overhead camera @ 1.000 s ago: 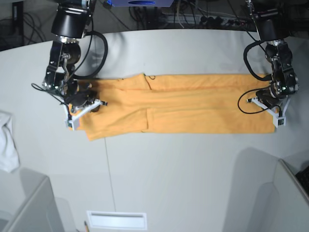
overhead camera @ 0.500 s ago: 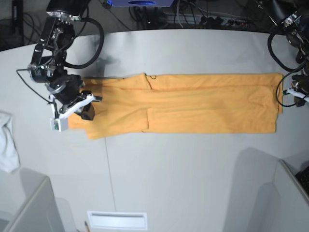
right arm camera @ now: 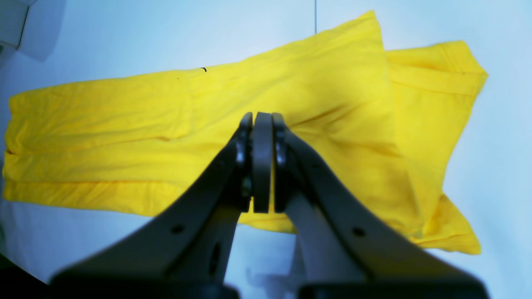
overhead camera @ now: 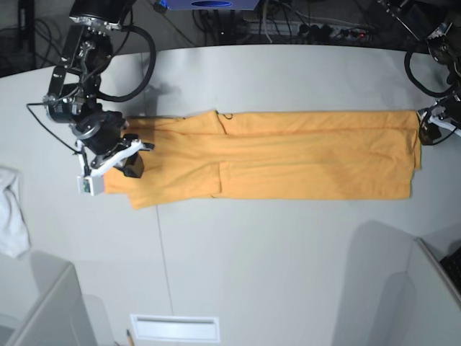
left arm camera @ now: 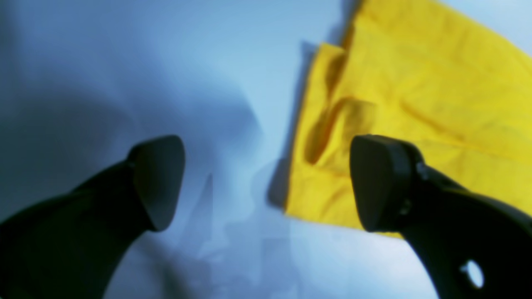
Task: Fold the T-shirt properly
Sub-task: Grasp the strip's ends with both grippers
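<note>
Far left in the base view, a small white cloth (overhead camera: pixel 12 216) is lying crumpled near the table (overhead camera: pixel 274 259) edge, well apart from the work. Just right of it the right gripper (overhead camera: pixel 108 162) is hanging over the left end of the T-shirt (overhead camera: pixel 288 162); in its wrist view the jaws are pressed fully together with nothing between them, and the yellow fabric (right arm camera: pixel 208 124) is lying flat beneath, not lifted. The T-shirt is resting across the middle of the pale grey table as a long narrow band running left to right, so the lengthwise folding looks done: the sides appear to be turned in, with overlapping panels and a stepped seam left of centre. The crosswise folds are still to be made, as judged from the band's full length. The left end is less tidy, with a loose corner flaring toward the near side. The material is reading as soft matte cotton, lightly creased, with a thin dark mark near the far edge. At the far right, the left gripper (left arm camera: pixel 266 182) is hovering just off the shirt's right end, its dark rounded fingers (left arm camera: pixel 378 182) spread wide and empty; the hem corner (left arm camera: pixel 320 166) there is showing layered edges and a shallow pucker.
</note>
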Robot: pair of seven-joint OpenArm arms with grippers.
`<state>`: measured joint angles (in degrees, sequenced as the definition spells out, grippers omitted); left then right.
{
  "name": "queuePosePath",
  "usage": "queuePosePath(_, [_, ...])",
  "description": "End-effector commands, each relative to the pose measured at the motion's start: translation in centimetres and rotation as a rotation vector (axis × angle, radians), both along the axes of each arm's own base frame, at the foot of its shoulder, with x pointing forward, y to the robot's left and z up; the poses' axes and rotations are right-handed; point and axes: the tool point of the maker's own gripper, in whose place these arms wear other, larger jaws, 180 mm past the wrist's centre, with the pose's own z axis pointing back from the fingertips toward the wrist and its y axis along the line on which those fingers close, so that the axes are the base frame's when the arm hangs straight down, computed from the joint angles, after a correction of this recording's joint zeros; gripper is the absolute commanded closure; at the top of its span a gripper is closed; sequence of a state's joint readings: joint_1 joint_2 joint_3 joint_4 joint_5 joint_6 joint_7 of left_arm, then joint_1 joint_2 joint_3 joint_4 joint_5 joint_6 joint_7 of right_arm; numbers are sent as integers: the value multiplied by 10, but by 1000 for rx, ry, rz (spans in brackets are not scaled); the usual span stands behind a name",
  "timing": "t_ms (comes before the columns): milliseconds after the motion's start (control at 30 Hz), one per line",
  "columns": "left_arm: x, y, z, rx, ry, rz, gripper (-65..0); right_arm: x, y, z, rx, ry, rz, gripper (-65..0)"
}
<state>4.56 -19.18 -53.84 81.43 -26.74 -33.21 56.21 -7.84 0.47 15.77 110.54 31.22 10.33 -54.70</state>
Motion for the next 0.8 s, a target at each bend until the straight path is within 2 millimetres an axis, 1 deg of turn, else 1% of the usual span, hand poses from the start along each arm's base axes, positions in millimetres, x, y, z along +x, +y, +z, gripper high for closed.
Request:
queuePosePath(0, [11, 6, 9, 8, -41, -11, -561, 5, 0, 10, 5, -34, 5, 0])
queuePosePath(100, [19, 0, -8, -40, -1, -52, -548, 1, 2, 6, 3, -4, 18, 0])
queuePosePath(167, [21, -4, -11, -47, 3, -64, -548, 0, 2, 6, 4, -3, 19, 0])
queuePosePath(233, [26, -4, -9, -44, -24, -63, -548, 0, 3, 6, 5, 0, 19, 0])
queuePosePath(267, [30, -5, -6, -40, -51, -64, -548, 0, 3, 6, 6, -2, 19, 0])
queuePosePath(333, [43, -14, -6, -33, -65, -98, -548, -1, 3, 6, 6, 0, 20, 0])
queuePosePath(400, [46, -22, -13, -46, -50, -119, -548, -1, 3, 6, 7, 0, 19, 0])
queuePosePath(467, [50, -25, -21, -76, -41, -116, -548, -1, 3, 5, 8, 1, 19, 0])
queuePosePath(600, [47, -27, -40, -136, -8, -91, -548, -1, 3, 6, 6, 0, 18, 0])
queuePosePath(700, [45, -29, -47, -155, 5, -83, -546, -1, 2, 6, 5, 0, 17, 0])
queuePosePath(733, [43, -29, -50, -162, 12, -79, -543, -1, 1, 6, 5, 0, 15, 0])
queuePosePath(767, [42, -30, -52, -167, 14, -78, -518, -1, 1, 6, 4, 0, 14, 0])
